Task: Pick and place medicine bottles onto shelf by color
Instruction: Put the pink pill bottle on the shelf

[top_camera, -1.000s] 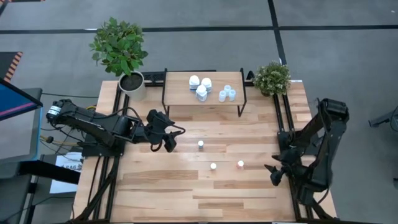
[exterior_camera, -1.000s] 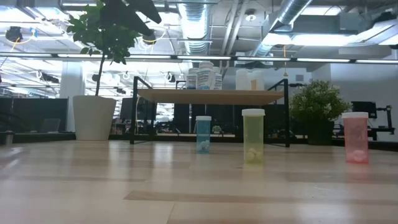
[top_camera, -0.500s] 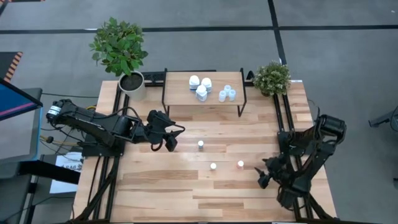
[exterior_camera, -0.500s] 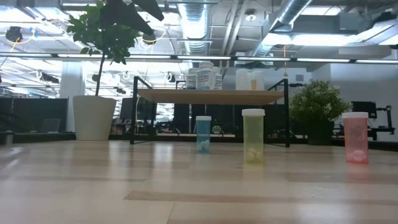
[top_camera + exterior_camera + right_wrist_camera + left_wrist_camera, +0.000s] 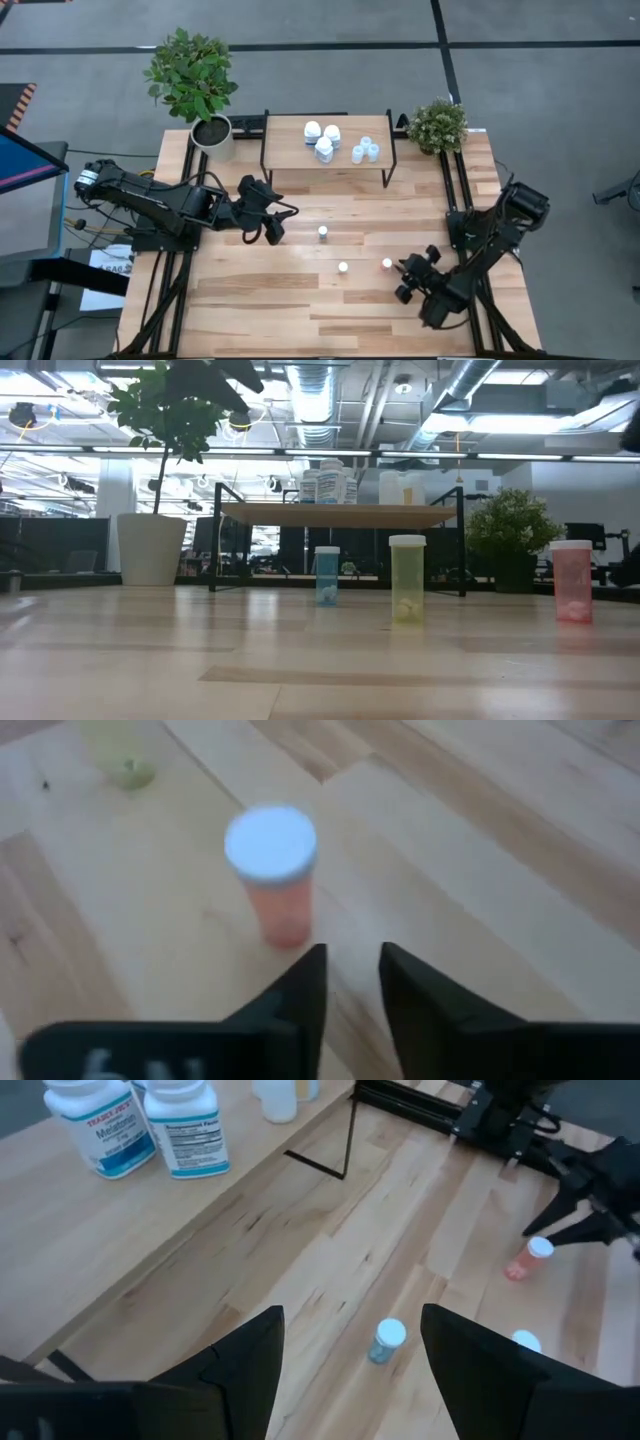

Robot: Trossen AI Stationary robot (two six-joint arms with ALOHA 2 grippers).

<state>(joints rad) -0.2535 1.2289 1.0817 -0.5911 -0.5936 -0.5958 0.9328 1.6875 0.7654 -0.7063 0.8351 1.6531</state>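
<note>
Three small bottles stand upright on the tabletop: a teal one [image 5: 323, 233], a yellow-green one [image 5: 343, 268] and a pink one [image 5: 387, 264]. On the shelf [image 5: 290, 150] at the far side stand three white bottles [image 5: 322, 140] and three pale-blue ones [image 5: 365, 151]. My right gripper [image 5: 401, 282] is low over the table just right of the pink bottle [image 5: 272, 870]. Its fingers stand a narrow gap apart with nothing between them, and the bottle is ahead of their tips. My left gripper [image 5: 275, 228] hangs open left of the teal bottle [image 5: 387, 1342], above the table.
A leafy plant in a white pot [image 5: 212, 136] stands at the table's far left corner. A small bushy plant [image 5: 437, 125] stands at the far right. Black frame rails [image 5: 455, 200] run along both table sides. Bare planks lie between the bottles and the near edge.
My right gripper has swung from the table's right edge toward the left and has come down, ending close beside the pink bottle. The bottles have kept their places. My left arm has kept still.
</note>
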